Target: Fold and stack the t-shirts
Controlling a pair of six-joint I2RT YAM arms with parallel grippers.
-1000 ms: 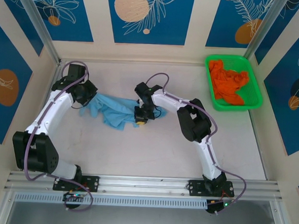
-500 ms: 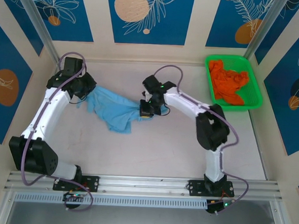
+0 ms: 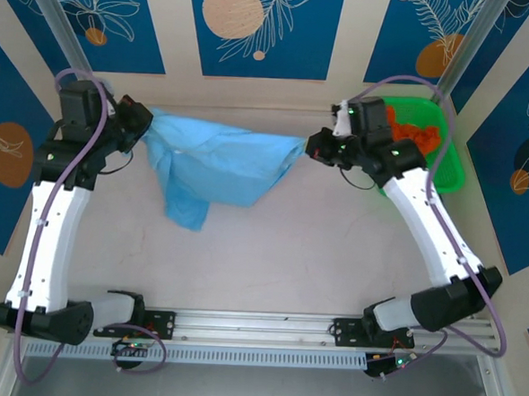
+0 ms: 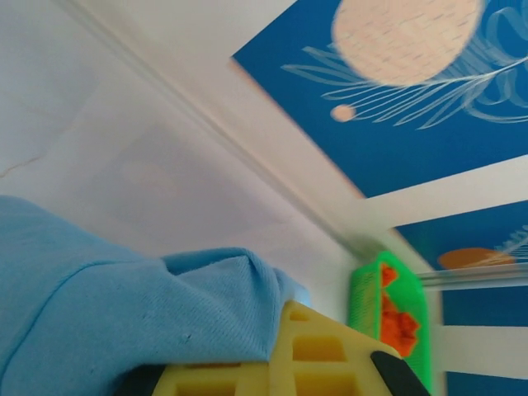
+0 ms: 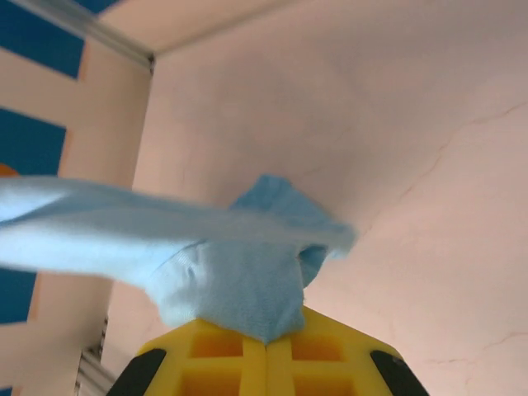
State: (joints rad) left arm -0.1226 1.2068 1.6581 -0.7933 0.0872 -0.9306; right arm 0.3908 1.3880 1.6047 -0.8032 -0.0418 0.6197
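The light blue t-shirt (image 3: 214, 164) hangs stretched in the air between both arms, its lower part drooping toward the table at the left. My left gripper (image 3: 146, 119) is shut on its left end, where blue cloth (image 4: 124, 313) covers the yellow fingers (image 4: 330, 355). My right gripper (image 3: 309, 147) is shut on the right end, and the cloth (image 5: 239, 280) bunches out from between its closed yellow fingers (image 5: 223, 363). The orange t-shirt (image 3: 412, 135) lies crumpled in the green basket (image 3: 450, 169) at the back right, partly hidden behind my right arm.
The basket (image 4: 367, 309) with orange cloth shows at the far side in the left wrist view. Blue-and-cream patterned walls (image 3: 257, 27) enclose the table on three sides. An aluminium rail (image 3: 257, 323) runs along the near edge by the arm bases.
Both arms have risen and swung apart, left toward the back left and right toward the basket. The blue t-shirt, bunched on the table before, is now lifted and pulled taut.
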